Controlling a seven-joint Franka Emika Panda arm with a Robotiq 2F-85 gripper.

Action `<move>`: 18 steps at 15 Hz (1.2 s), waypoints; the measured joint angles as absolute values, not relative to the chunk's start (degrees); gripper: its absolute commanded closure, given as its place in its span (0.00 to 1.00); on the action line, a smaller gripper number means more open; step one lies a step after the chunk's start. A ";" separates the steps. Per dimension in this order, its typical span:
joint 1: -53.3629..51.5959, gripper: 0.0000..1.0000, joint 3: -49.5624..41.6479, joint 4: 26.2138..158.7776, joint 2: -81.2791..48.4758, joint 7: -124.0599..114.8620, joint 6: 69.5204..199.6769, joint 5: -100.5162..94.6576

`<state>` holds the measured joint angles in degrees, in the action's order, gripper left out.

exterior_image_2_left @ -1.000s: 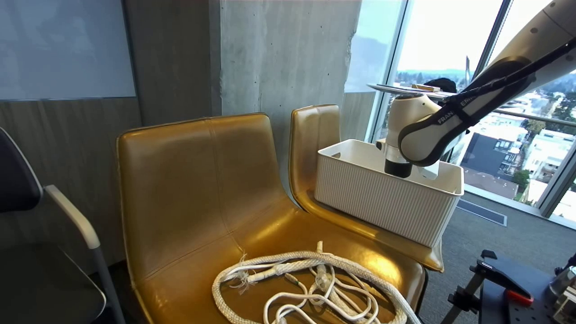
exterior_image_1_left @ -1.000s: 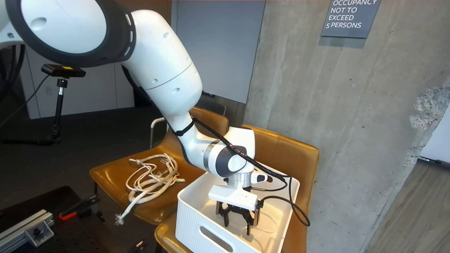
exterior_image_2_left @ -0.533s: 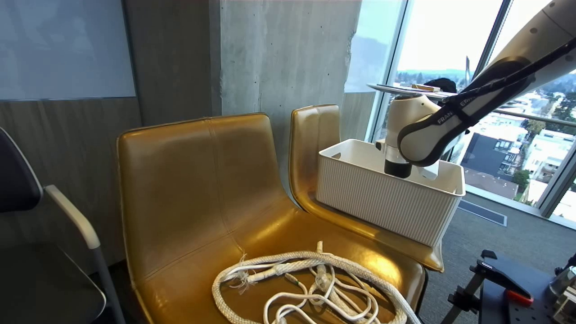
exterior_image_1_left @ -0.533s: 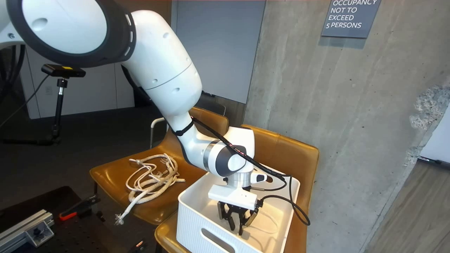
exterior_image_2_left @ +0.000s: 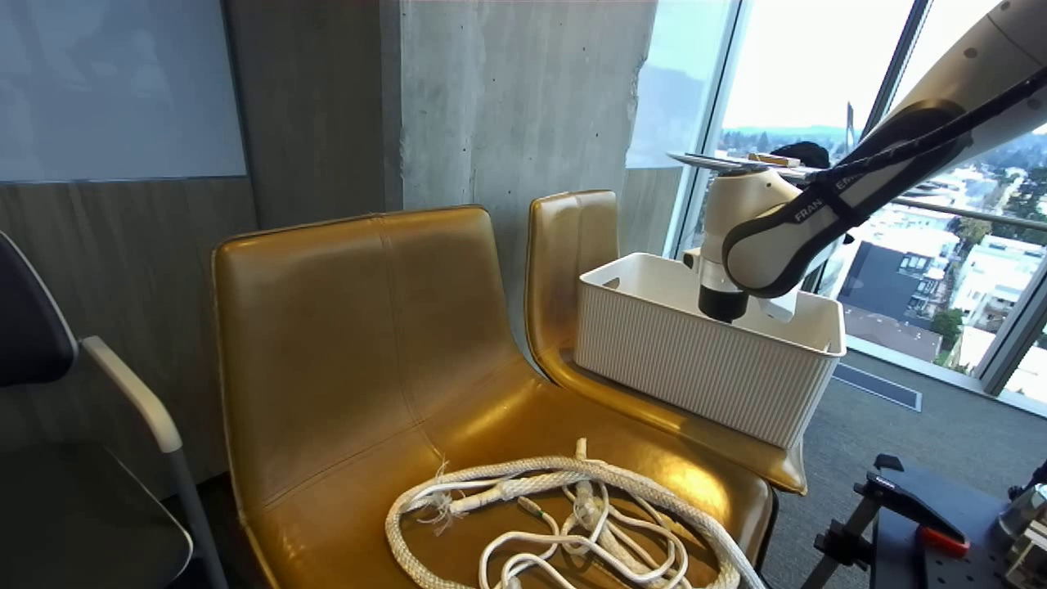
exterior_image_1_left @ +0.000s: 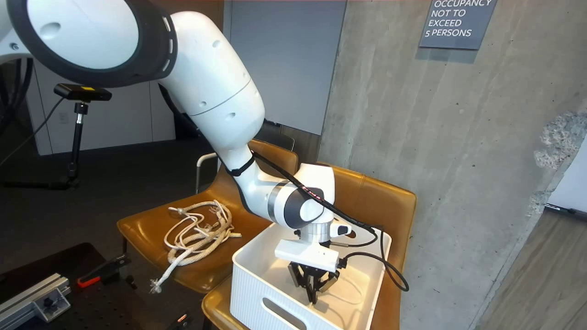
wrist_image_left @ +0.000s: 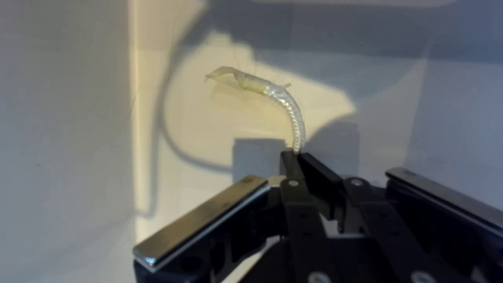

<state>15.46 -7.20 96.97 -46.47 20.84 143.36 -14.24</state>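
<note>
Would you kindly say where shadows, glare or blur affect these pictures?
Wrist view: softly focused, with shadows inside the white bin, around the rope piece pinched in the gripper; in an exterior view, the sky outside is washed out and glare brightens the nearer gold chair's seat; in an exterior view, the floor at left is very dark.

Occupancy sign [exterior_image_1_left: 458,24], concrete wall [exterior_image_1_left: 435,137], window [exterior_image_2_left: 806,61], possibly a clamp [exterior_image_2_left: 909,501]

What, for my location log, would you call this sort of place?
Probably an upper-floor office meeting room: a sign caps occupancy at 5 persons, a window overlooks buildings, and chairs stand side by side.
</note>
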 measured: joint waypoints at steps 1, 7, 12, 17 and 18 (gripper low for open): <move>15.46 0.98 -7.21 96.59 -46.36 20.84 143.36 -14.24; 15.39 0.98 -7.21 93.11 -44.06 21.72 142.64 -14.24; 15.24 0.98 -7.19 89.12 -41.54 23.11 139.90 -14.24; 12.37 0.98 -6.22 84.94 -35.56 23.12 129.85 -14.23; 11.40 0.98 -5.88 84.88 -33.62 23.12 127.48 -14.23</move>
